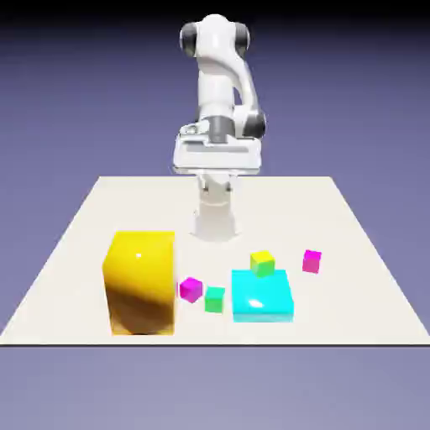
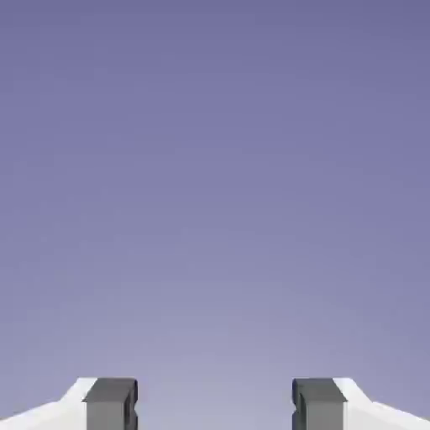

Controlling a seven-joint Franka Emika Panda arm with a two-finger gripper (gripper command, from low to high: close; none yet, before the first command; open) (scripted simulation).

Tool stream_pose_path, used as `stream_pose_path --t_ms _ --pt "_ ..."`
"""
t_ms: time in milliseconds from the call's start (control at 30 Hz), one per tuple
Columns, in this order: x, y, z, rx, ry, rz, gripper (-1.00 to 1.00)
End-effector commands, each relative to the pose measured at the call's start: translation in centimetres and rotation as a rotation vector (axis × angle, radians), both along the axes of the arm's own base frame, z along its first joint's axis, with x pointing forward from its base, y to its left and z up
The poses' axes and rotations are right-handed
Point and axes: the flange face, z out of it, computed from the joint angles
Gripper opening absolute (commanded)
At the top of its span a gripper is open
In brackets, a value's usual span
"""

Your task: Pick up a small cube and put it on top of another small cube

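Note:
Two small magenta-pink cubes lie on the table: one [image 1: 191, 290] between the yellow block and a tiny green cube, the other [image 1: 312, 261] alone toward the exterior view's right. My gripper [image 1: 216, 158] hangs high above the table's far side, well away from both cubes. In the hand view the gripper [image 2: 215, 405] is open, its grey fingertips [image 2: 110, 404] wide apart with nothing between them. That view shows only the blue-violet backdrop and no cube.
A large yellow block [image 1: 141, 281] stands at the exterior view's left. A flat cyan block [image 1: 262, 296] lies right of centre, a tiny green cube [image 1: 215, 299] beside it, a tiny yellow-green cube [image 1: 263, 263] at its far edge. The yellow-green cube rests on the cyan block; the others rest on the pale table [image 1: 92, 218].

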Motion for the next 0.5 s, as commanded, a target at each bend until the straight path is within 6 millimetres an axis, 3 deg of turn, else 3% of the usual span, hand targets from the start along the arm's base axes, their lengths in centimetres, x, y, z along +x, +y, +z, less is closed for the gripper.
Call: stream_pose_path --t_ms 0,100,233,333,467 --pt "0.3 2.0 -1.4 -0.024 0.052 0.054 0.00" --pt "0.4 8.1 -5.6 -0.102 0.205 0.216 0.00" --pt "-1.7 16.0 -11.3 -0.219 0.397 0.435 0.00" --pt "-4.7 21.4 -15.6 -0.316 0.532 0.600 0.00" --pt "-10.6 27.3 -21.0 -0.459 0.700 0.820 0.00"
